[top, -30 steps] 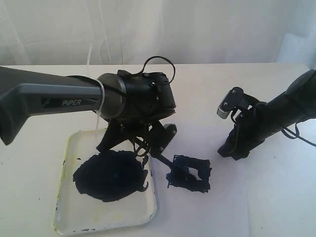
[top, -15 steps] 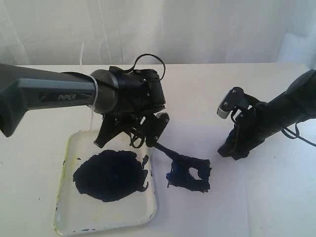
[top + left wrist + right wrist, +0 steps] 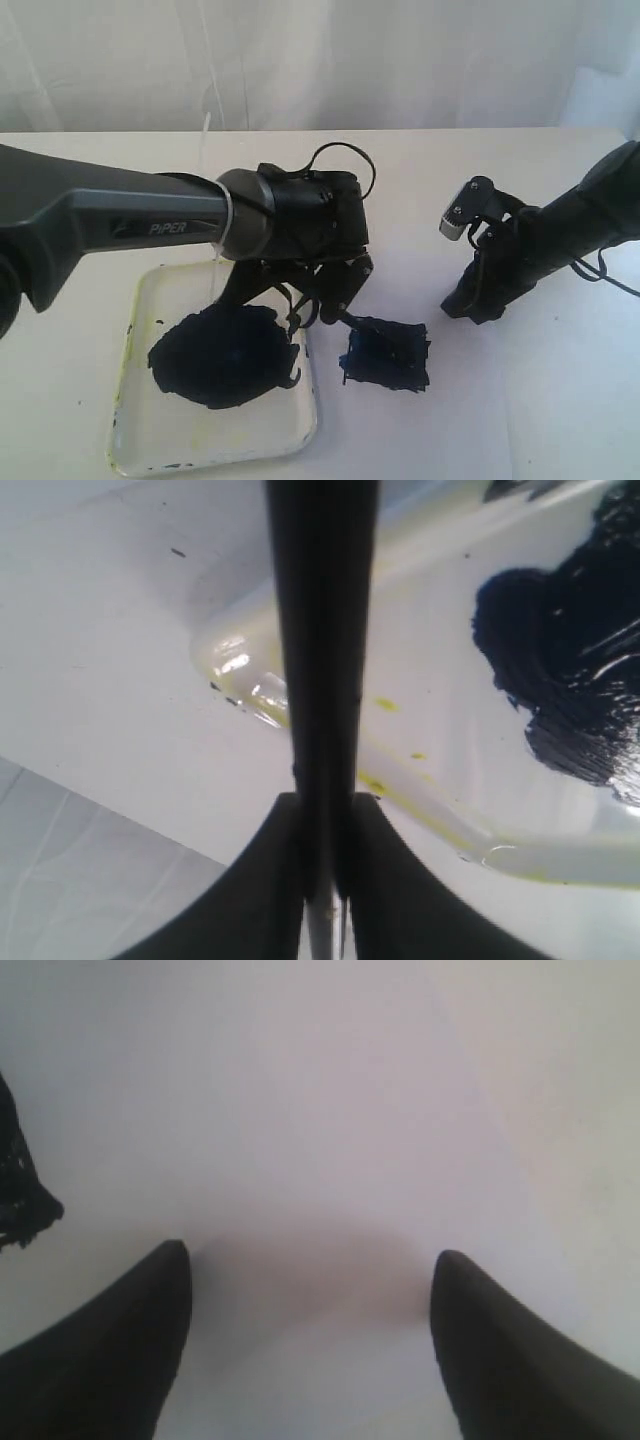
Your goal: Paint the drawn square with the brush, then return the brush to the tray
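We note left pincer (image 3: 325, 810) clamped on the brush (image 3: 320, 630), tip at the paint-covered square (image 3: 385, 355) just beside the tray (image 3: 125, 400); right pincer (image 3: 310, 1260) spread wide, low over the tabletop (image 3: 580, 400)

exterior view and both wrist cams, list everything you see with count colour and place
tray: 1, white with a yellowish rim, front left of the table
paint puddle: 1, blue-black, inside the tray
drawn square: 1, mostly covered in dark blue paint, on the paper just right of the tray
brush: 1, black, held in the left hand, tip down on the square
paper: 1 sheet, white, under the square
table: 1, white, under everything
curtain: white, along the back
left hand: 1, black, over the tray's right edge, shut on the brush
right hand: 1, black, right of the square, low over the paper, open and empty
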Tool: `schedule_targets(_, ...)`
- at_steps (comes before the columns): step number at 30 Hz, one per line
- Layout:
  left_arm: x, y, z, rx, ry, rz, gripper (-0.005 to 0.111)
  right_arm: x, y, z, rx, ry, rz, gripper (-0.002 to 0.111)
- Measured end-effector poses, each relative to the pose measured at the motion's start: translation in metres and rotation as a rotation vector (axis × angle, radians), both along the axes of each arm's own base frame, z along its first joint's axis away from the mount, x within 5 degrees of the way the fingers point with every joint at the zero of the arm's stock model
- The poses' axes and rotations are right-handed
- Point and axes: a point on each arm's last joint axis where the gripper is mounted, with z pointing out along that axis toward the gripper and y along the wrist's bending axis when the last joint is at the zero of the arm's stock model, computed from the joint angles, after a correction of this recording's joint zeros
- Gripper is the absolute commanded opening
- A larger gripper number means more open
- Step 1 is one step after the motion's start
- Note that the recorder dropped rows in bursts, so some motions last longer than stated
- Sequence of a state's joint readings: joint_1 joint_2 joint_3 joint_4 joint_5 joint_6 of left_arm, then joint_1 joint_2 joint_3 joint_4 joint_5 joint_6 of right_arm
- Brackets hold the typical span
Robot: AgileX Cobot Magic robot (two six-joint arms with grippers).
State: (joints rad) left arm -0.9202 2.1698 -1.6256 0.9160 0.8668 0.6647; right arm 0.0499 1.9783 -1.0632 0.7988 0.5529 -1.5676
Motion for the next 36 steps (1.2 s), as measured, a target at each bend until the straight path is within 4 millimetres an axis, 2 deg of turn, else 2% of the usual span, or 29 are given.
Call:
schedule_targets(7,-0.001,-0.001,0.0,0.007,-0.005,-0.011,0.0,0.0,0.0,0.0,0.002,0.002,-0.005,0.064)
schedule_targets(12,-0.006,-0.01,0.0,-0.009,-0.012,-0.056,0.0,0.0,0.0,0.0,0.002,0.002,-0.005,0.064)
schedule_targets(22,0.012,0.013,0.005,0.033,-0.064,0.058,0.0,0.001,0.0,0.0,0.0,-0.002,-0.018,0.064)
schedule_targets(31,0.013,0.009,0.004,-0.053,-0.092,0.085,0.0,0.001,-0.001,0.0,-0.001,-0.003,-0.019,0.064)
schedule_targets(36,0.011,0.007,0.001,-0.067,-0.051,0.067,0.0,0.001,-0.001,0.0,-0.001,-0.003,-0.019,0.064)
